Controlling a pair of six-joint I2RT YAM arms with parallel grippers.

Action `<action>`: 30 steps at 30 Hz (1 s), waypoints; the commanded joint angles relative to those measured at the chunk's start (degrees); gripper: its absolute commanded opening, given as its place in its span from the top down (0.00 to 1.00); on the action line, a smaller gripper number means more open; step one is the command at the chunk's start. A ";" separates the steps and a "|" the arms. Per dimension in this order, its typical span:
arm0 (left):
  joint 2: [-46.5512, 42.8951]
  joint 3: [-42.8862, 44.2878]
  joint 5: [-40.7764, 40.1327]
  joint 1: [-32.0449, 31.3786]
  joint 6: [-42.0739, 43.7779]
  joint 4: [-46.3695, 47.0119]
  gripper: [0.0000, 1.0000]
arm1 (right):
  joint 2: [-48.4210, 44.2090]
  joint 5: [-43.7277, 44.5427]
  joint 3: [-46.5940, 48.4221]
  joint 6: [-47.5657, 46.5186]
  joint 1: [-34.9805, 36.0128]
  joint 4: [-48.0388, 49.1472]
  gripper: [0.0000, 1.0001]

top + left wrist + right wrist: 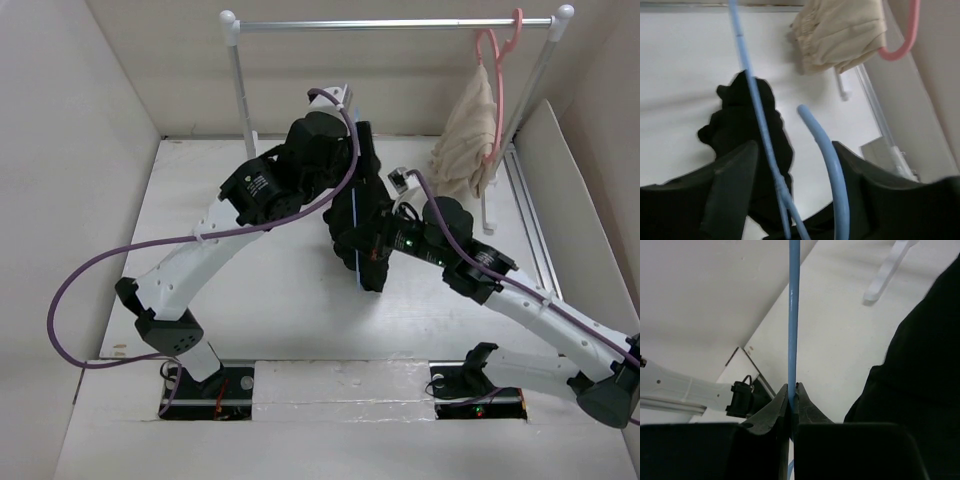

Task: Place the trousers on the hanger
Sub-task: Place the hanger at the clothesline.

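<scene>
Top view: both arms reach to the centre of the desk; the trousers are seen as a dark mass bunched between the two wrists at mid-frame, lifted off the desk surface; how much of the fabric is draped on the hanger cannot be told.

The hanger is seen as a thin light-blue line running up and down the frame through the black fabric.

Left wrist view: the left gripper is held with jaws spread; the hanger's curved hook and one slim arm pass between the two fingers; whether either finger touches the wire cannot be told; the trousers are seen hanging beyond the jaws, behind the thin blue wire, at centre left.

Right wrist view: the right gripper is seen with jaws pressed together on the hanger's straight wire, which rises to the top edge of the frame; the trousers fill the right side, just beside the jaws.

Background, top view: a metal rail is noted across the top of the frame; a pink hanger is hooked at its right end, with a beige garment hung from it, well apart from the trousers.
</scene>
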 commanded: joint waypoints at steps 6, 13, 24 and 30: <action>-5.08 6.87 4.80 -0.43 2.33 9.34 0.01 | 3.73 -8.39 10.11 1.37 -9.49 13.15 1.00; -16.38 1.81 0.60 -0.43 3.21 13.64 0.01 | 12.07 -14.18 20.02 0.59 -21.60 13.68 1.00; -35.48 -35.43 -5.05 2.30 -6.89 11.98 0.01 | 28.68 -24.64 40.51 1.11 -42.45 7.97 1.00; -40.76 -44.87 -4.61 2.30 -11.11 13.12 0.01 | 36.60 -26.50 47.28 2.25 -47.02 6.30 1.00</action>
